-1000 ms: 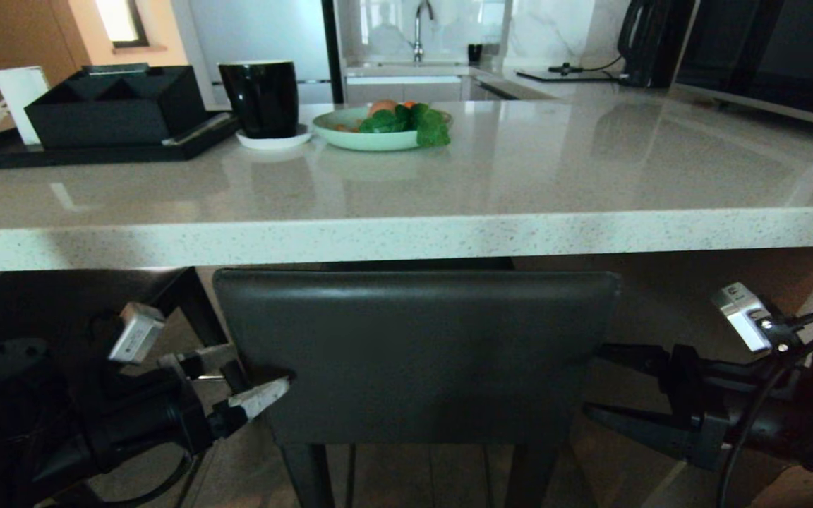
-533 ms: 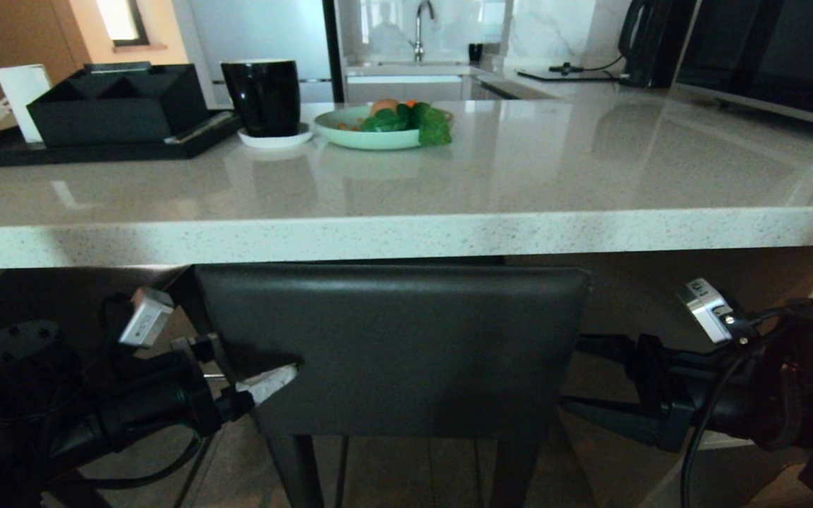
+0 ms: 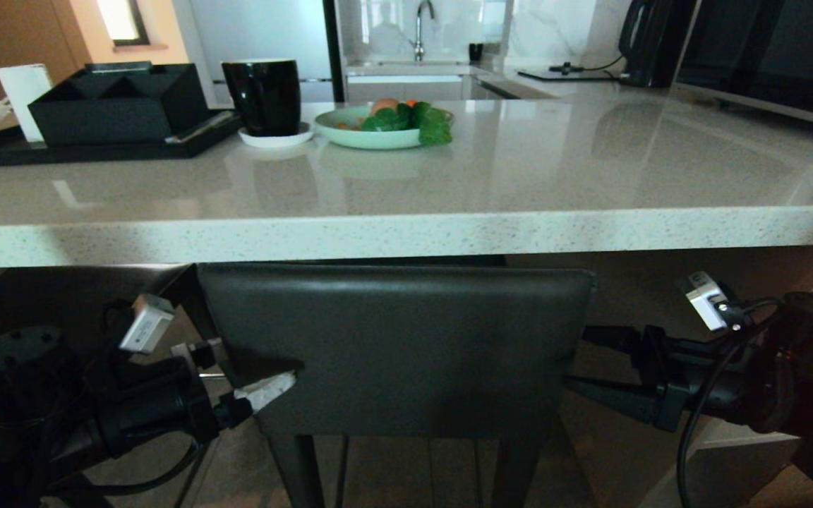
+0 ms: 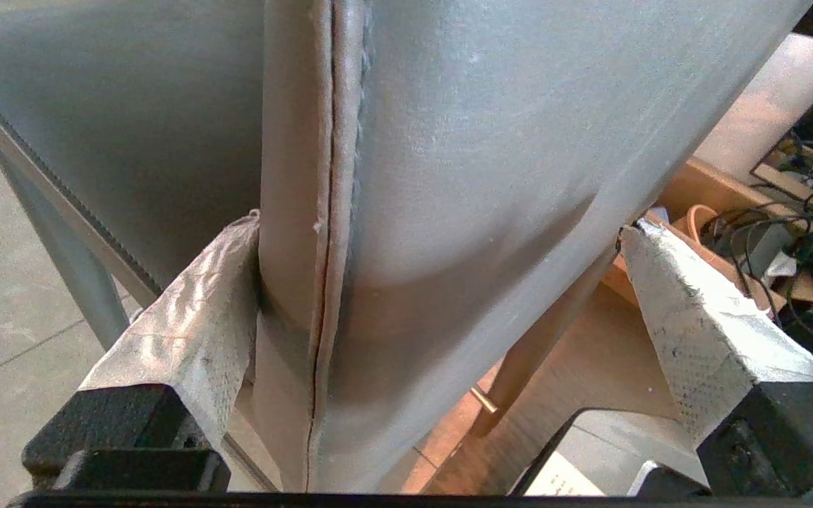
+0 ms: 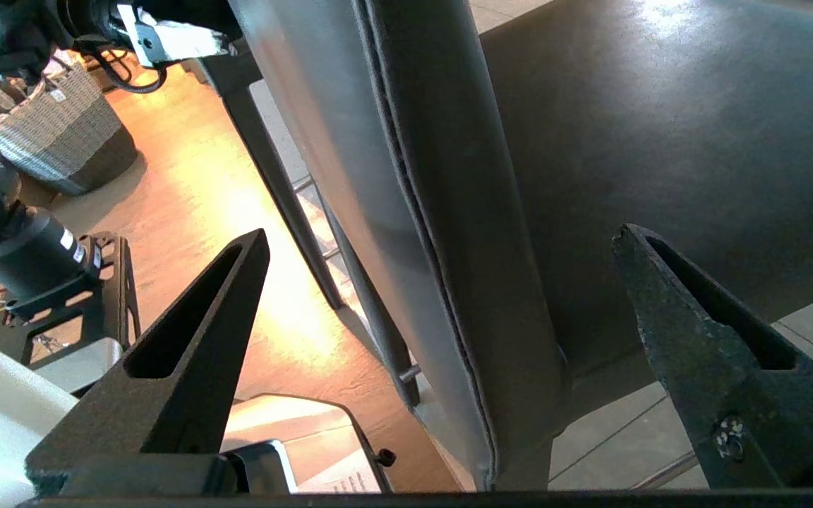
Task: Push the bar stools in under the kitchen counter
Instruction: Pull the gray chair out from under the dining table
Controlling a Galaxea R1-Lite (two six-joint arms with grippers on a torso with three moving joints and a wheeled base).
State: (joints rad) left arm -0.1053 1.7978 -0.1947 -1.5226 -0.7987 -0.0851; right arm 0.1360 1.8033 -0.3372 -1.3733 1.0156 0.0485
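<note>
One of the bar stools (image 3: 392, 346) stands before me, its dark grey backrest just below the thick edge of the kitchen counter (image 3: 406, 236). My left gripper (image 3: 244, 367) is open and straddles the backrest's left edge (image 4: 293, 212); in the left wrist view the left gripper (image 4: 442, 224) has one taped pad (image 4: 195, 317) lying against the leather. My right gripper (image 3: 577, 358) is open around the backrest's right edge (image 5: 463, 233). In the right wrist view neither finger of the right gripper (image 5: 442, 234) touches the backrest. A dark shape (image 3: 61, 296) under the counter at the left may be another stool.
On the counter stand a black tray with a box (image 3: 110, 106), a black cup (image 3: 262, 95) and a green plate of vegetables (image 3: 382, 127). A microwave (image 3: 766, 56) is at the far right. A wicker basket (image 5: 53, 134) sits on the floor behind.
The right gripper has moved left, up to the backrest's right edge. The backrest has shifted slightly left and further toward the counter. The left gripper stays on the left edge.
</note>
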